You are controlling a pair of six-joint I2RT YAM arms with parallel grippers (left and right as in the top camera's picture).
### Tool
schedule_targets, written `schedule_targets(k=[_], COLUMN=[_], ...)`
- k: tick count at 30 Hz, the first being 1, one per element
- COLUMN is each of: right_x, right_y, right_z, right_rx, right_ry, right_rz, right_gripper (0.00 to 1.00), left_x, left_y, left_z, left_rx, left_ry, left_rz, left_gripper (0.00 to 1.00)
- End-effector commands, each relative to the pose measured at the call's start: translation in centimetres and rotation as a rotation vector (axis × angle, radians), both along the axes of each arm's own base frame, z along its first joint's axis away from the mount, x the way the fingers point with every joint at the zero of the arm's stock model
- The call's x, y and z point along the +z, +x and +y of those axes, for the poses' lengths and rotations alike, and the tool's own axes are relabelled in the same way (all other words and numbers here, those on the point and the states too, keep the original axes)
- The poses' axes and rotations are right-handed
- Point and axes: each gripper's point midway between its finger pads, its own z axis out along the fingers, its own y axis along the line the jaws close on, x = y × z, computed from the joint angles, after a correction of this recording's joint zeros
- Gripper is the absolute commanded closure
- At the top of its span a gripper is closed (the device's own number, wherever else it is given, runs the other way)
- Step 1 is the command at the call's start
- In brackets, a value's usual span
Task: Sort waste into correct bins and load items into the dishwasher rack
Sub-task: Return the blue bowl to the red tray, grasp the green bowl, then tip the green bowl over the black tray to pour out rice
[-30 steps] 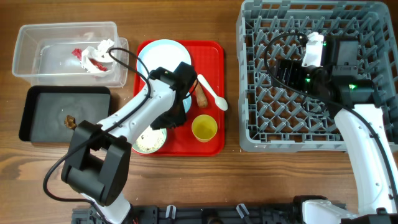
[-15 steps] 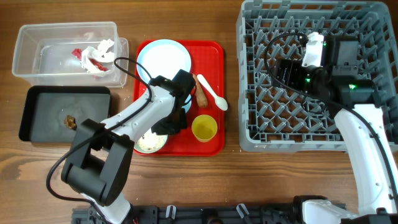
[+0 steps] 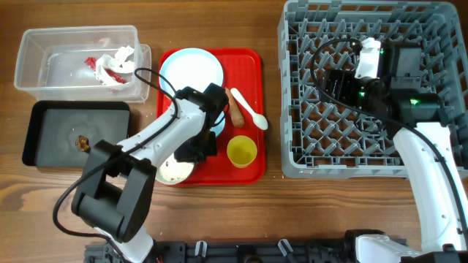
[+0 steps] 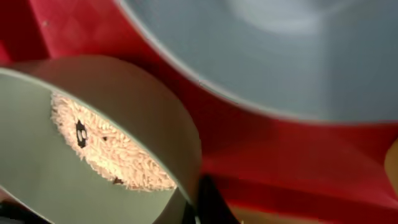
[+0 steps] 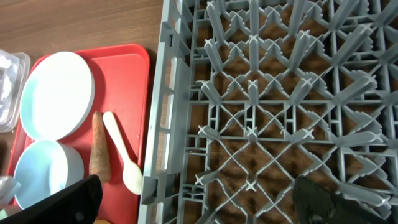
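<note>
My left gripper [image 3: 193,152] [image 4: 193,202] is shut on the rim of the pale green bowl [image 3: 170,172] [image 4: 143,106], which holds rice [image 4: 106,152] at the red tray's front left corner. The light blue bowl [image 4: 280,62] [image 5: 43,180] sits behind it, mostly under my arm. The plate [image 3: 191,69], carrot stick [image 3: 238,115], spoon [image 3: 249,111] and yellow cup [image 3: 240,151] are on the tray. The wrapper [image 3: 110,66] lies in the clear tub [image 3: 29,55], a dark scrap [image 3: 82,143] in the black tray [image 3: 44,157]. My right gripper [image 3: 340,84] [image 5: 199,205] is open and empty above the rack [image 3: 292,146].
The flat red serving tray [image 3: 252,66] lies between the bins on the left and the rack on the right. The rack's wall [image 5: 158,124] stands close to the tray's right edge. Bare wooden table runs along the front.
My left gripper has moved a little toward the front, and the green bowl has shifted slightly with it, still at the tray's front left corner. The right arm has not moved.
</note>
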Motion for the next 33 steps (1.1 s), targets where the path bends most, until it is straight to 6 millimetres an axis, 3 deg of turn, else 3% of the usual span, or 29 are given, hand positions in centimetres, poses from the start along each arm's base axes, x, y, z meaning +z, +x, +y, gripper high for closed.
schedule_targets(k=[1, 4, 8, 15, 24, 29, 33], right_x=[0.8, 0.9, 1.1, 1.1, 1.1, 1.1, 1.1], right_y=[0.6, 0.7, 0.8, 0.8, 0.9, 0.9, 0.9], right_z=[0.0, 0.1, 0.1, 0.1, 0.0, 0.0, 0.0], right_rx=[-0.006, -0.005, -0.005, -0.005, -0.019, -0.02, -0.019], right_ry=[0.012, 0.012, 0.011, 0.012, 0.023, 0.023, 0.023], right_rz=[-0.022, -0.029, -0.037, -0.037, -0.035, -0.035, -0.035], right_gripper=[0.0, 0.0, 0.01, 0.0, 0.0, 0.0, 0.0], left_x=[4.6, 7.2, 9.2, 11.8, 12.7, 12.4, 10.2], left_y=[2.0, 3.3, 4.3, 6.9, 11.0, 11.9, 12.3], left_z=[-0.7, -0.5, 0.9, 7.1, 16.0, 18.1, 18.6], left_rx=[-0.02, -0.012, 0.034, 0.161, 0.31, 0.349, 0.435], left_ry=[-0.082, -0.126, -0.155, -0.259, -0.568, -0.742, -0.853], left_rz=[-0.108, -0.199, -0.279, -0.389, -0.574, -0.628, -0.572], left_gripper=[0.96, 0.96, 0.96, 0.96, 0.96, 0.96, 0.96])
